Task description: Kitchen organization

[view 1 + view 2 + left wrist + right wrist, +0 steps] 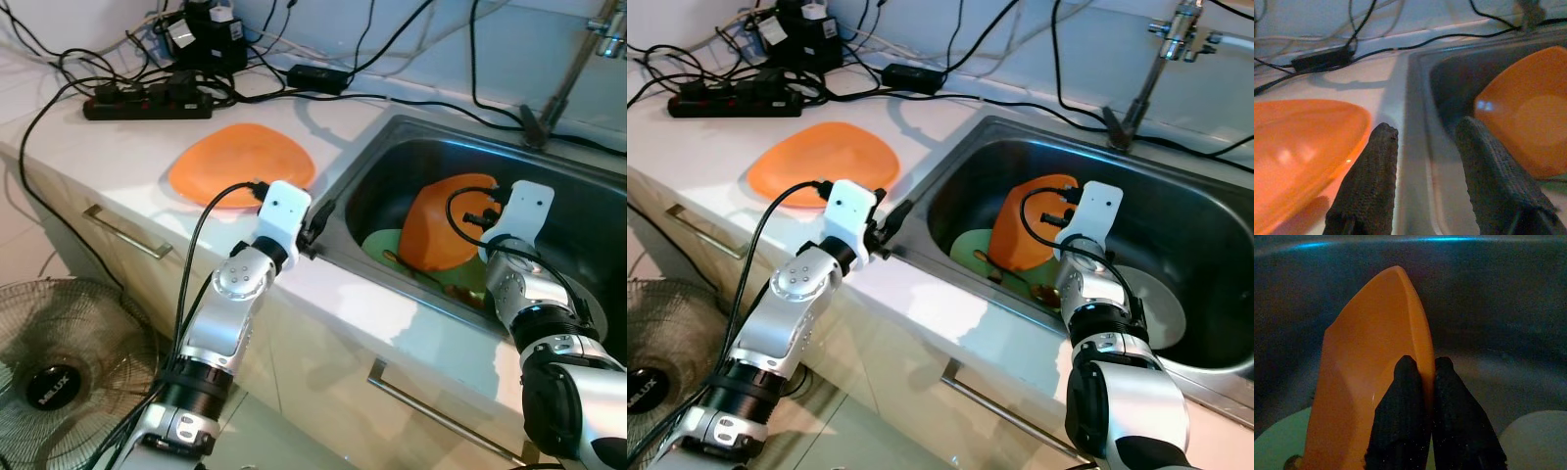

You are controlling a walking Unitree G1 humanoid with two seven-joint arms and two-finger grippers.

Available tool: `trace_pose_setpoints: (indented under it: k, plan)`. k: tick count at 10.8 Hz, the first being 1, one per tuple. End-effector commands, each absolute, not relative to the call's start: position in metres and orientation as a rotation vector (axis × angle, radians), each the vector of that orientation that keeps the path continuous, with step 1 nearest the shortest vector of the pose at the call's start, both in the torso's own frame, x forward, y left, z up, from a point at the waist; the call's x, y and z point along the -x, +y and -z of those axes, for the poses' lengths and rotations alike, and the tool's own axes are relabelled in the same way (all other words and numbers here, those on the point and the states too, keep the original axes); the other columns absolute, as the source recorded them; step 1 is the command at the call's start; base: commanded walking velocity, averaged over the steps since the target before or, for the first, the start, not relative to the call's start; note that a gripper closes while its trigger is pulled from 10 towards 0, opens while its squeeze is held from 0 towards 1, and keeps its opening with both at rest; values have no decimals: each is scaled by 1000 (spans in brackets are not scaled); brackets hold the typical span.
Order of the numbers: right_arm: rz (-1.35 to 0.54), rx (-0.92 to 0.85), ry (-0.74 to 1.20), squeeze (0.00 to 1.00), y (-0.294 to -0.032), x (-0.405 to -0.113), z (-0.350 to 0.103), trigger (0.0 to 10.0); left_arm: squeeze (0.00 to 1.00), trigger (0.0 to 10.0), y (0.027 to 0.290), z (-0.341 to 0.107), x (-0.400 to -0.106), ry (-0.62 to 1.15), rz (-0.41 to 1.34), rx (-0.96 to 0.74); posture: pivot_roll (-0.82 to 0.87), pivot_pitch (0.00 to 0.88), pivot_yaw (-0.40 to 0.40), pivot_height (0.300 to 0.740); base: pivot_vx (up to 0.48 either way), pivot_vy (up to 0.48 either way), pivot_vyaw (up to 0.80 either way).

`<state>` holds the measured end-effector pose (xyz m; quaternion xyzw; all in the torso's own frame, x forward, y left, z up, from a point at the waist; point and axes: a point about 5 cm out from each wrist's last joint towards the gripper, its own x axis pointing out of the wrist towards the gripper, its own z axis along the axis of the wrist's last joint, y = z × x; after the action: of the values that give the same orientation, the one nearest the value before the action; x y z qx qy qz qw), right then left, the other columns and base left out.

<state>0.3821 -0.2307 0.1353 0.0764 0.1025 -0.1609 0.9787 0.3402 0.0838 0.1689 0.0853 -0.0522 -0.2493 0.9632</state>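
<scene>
Nearest you, at the lower left of the head views, a floor fan (49, 372) stands by the cabinet front, whose two bar handles (125, 232) run below the white counter (362, 299). Your left gripper (1425, 171) hovers over the counter's strip at the sink's near-left corner, fingers (1369, 181) apart and holding nothing; an orange plate (242, 164) lies flat on the counter just beside it. Your right gripper (1422, 396) is down inside the steel sink (387, 147), its fingers pressed together on the rim of a second orange plate (1024, 220), which stands tilted on edge. Under and around that plate lie a green plate (972, 247) and a spoon (1046, 294), and a pale plate (1161, 304) rests on the sink floor to the robot's right of the arm. Farther back, a black power strip (147, 103), an adapter brick (318, 75) and loose cables (431, 98) crowd the counter behind the flat plate, and the faucet (1176, 29) rises at the sink's far edge. The right wrist view gives you the pinch on the plate's edge up close, which the head views hide behind the wrist housing; the left wrist view lets you see both orange plates at once, with the sink wall between them.
</scene>
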Motion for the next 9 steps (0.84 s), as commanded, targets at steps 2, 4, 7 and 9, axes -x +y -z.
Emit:
trace_pose_setpoints:
  k: [2, 4, 7, 9]
  plan:
    - [304, -144, 204, 0, -228, -386, -140, 10000, 0, 10000, 79, -169, -335, -73, 556, -164, 197, 59, 5, 740, 0, 0, 0]
    - [273, -111, 287, 0, -221, -385, -129, 10000, 0, 10000, 74, -164, -331, -35, 600, -172, 195, 54, 5, 740, 0, 0, 0]
    - [253, -127, 310, 161, -217, -384, -125, 10000, 0, 10000, 71, -164, -327, -18, 615, -149, 195, 44, 6, 740, 0, 0, 0]
    - [233, -116, 321, 392, -211, -385, -123, 10000, 0, 10000, 70, -162, -326, -3, 621, -153, 195, 42, 8, 740, 0, 0, 0]
